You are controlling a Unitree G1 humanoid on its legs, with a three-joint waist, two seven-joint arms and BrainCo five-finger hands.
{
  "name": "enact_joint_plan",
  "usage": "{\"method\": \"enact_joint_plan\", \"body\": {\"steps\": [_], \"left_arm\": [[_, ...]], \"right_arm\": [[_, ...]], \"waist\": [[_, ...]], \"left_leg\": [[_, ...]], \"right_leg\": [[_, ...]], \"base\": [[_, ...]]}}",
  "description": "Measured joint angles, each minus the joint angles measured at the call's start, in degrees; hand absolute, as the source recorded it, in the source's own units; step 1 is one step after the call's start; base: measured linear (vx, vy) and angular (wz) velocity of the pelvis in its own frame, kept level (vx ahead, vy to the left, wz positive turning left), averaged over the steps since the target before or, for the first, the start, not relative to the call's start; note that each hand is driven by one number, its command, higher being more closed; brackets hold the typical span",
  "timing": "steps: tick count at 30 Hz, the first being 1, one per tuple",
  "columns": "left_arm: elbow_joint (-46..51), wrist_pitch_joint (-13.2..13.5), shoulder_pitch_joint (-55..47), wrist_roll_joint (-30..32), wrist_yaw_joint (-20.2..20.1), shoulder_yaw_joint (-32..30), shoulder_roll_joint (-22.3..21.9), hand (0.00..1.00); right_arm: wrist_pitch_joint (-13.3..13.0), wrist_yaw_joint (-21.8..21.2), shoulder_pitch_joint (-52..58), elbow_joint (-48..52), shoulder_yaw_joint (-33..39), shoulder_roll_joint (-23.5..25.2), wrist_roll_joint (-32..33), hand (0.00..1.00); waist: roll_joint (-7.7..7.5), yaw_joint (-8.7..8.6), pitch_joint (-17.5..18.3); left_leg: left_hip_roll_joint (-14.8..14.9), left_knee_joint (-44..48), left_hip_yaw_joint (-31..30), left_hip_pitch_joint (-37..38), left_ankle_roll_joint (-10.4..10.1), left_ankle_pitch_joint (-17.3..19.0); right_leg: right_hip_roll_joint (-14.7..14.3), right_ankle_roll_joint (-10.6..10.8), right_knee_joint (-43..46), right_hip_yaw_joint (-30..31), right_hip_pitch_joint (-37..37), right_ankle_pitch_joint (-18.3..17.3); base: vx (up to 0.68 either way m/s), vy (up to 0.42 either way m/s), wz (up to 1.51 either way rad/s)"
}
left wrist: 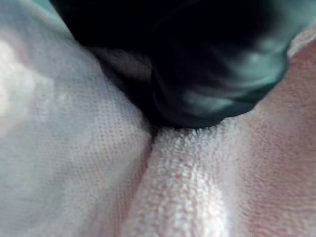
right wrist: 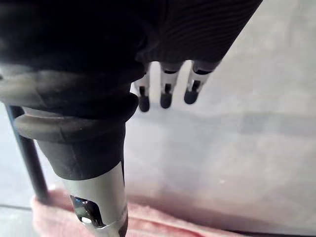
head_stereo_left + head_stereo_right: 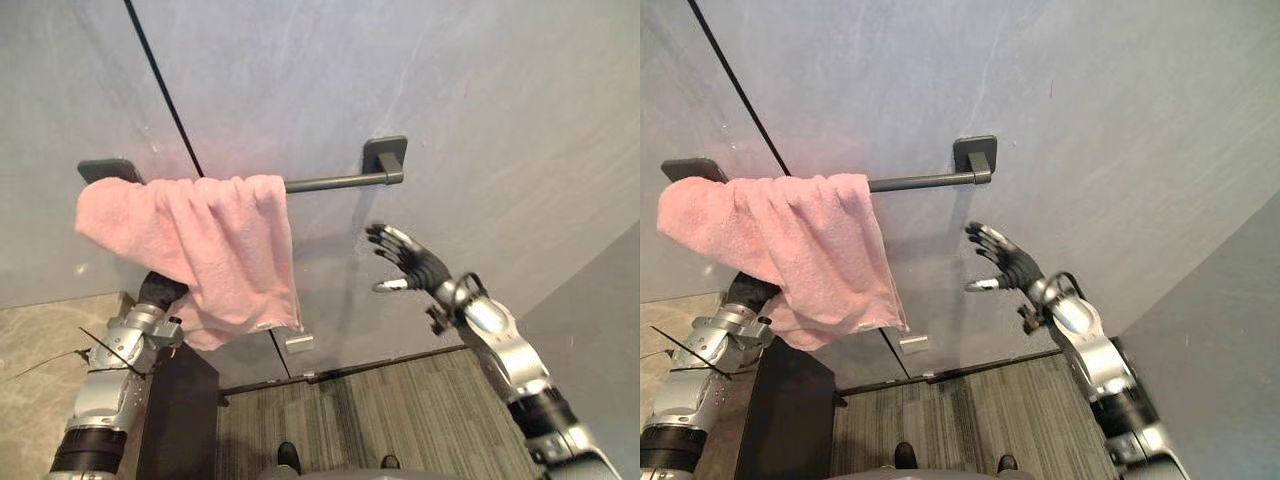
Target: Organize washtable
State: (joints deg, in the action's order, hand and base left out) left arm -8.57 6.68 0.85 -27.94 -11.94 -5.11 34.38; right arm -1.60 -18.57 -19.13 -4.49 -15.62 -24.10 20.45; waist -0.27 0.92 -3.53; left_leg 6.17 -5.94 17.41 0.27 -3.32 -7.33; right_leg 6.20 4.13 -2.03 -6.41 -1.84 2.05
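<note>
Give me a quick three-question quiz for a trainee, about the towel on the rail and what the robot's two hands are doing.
1. True or false: the pink towel hangs over the dark towel bar on the grey wall.
2. Which hand reaches up under the towel's lower edge? A) left hand B) right hand C) both
3. Fill in: the right hand, apart from the towel and below the bar's bare end, is ____ and holds nothing.

Key: 1 true; 2 A; 3 open.

Right hand point(image 3: 408, 260) high, fingers point(image 3: 386, 239) straight and spread apart; left arm point(image 3: 118, 362) likewise upward.
</note>
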Motion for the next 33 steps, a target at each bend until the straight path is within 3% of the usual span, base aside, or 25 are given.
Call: {"method": "enact_joint_plan", "body": {"steps": [4, 8, 19, 21, 28, 29, 33], "left_arm": [[-0.1, 0.0, 0.4, -0.5, 1.2, 0.2, -0.3, 1.00], [-0.1, -0.1, 0.4, -0.8, 2.0, 0.5, -0.5, 1.00], [-1.3, -0.3, 3.2, -1.3, 2.9, 0.6, -2.2, 1.00], [-2.3, -0.3, 5.5, -1.8, 3.6, 0.9, -2.2, 1.00], [-3.6, -0.3, 7.2, -1.7, 5.6, 1.1, -2.6, 1.00], [-4.6, -0.3, 7.6, -1.7, 5.9, 1.1, -2.7, 1.00], [-5.8, -0.4, 9.2, -1.6, 6.0, 1.1, -4.2, 1.00]], "right_arm": [[0.3, 3.3, -9.0, -8.8, -1.2, 0.8, -1.0, 0.00], [0.7, 4.3, -11.1, -11.0, -3.6, 2.3, -2.1, 0.00], [2.1, 4.9, -21.0, -22.8, -8.5, 12.2, -3.0, 0.00], [2.4, 6.1, -24.5, -26.4, -9.6, 15.2, -3.0, 0.00], [3.0, 7.6, -32.3, -28.3, -12.5, 20.9, -1.9, 0.00], [3.0, 7.4, -32.3, -28.3, -12.5, 21.4, -1.9, 1.00], [3.0, 7.1, -31.7, -25.6, -13.9, 20.1, -2.0, 1.00]], "waist": [[-0.18, 1.44, 0.3], [-0.43, 1.63, 0.4], [-0.46, 1.95, 0.5], [-0.45, 2.78, 0.4], [-0.43, 3.22, 0.4], [-0.43, 3.20, 0.3], [-0.36, 3.03, -0.1]], "left_leg": [[-0.1, 0.0, -0.2, -0.6, 0.2, -0.4], [-0.2, 0.0, -1.6, -1.2, 0.2, -0.7], [0.2, 0.0, -3.0, -2.5, 0.0, -1.5], [0.8, 0.0, -3.0, -3.1, -0.2, -1.7], [1.8, 0.0, -2.7, -4.8, -0.9, -2.2], [1.8, 0.0, -2.6, -4.8, -0.9, -2.2], [1.9, 0.0, -1.7, -4.4, -0.8, -2.4]], "right_leg": [[0.0, 0.0, -0.6, -0.3, -0.1, 0.8], [0.0, 0.1, -1.9, -1.5, -1.0, 1.4], [-0.5, -0.5, -2.2, -3.0, -0.7, 1.9], [-1.1, -1.1, -2.3, -3.0, -0.1, 2.1], [-2.1, -1.9, -3.3, -3.0, 1.1, 2.9], [-2.1, -1.8, -3.3, -3.0, 1.1, 3.0], [-2.2, -1.6, -3.3, -2.8, 1.0, 3.2]], "base": [[-0.02, 0.009, 0.04], [0.00, 0.006, 0.15], [-0.03, 0.002, 0.07], [-0.07, -0.016, -0.06], [-0.01, -0.030, 0.01], [0.05, -0.014, -0.04], [0.05, -0.019, -0.06]]}}
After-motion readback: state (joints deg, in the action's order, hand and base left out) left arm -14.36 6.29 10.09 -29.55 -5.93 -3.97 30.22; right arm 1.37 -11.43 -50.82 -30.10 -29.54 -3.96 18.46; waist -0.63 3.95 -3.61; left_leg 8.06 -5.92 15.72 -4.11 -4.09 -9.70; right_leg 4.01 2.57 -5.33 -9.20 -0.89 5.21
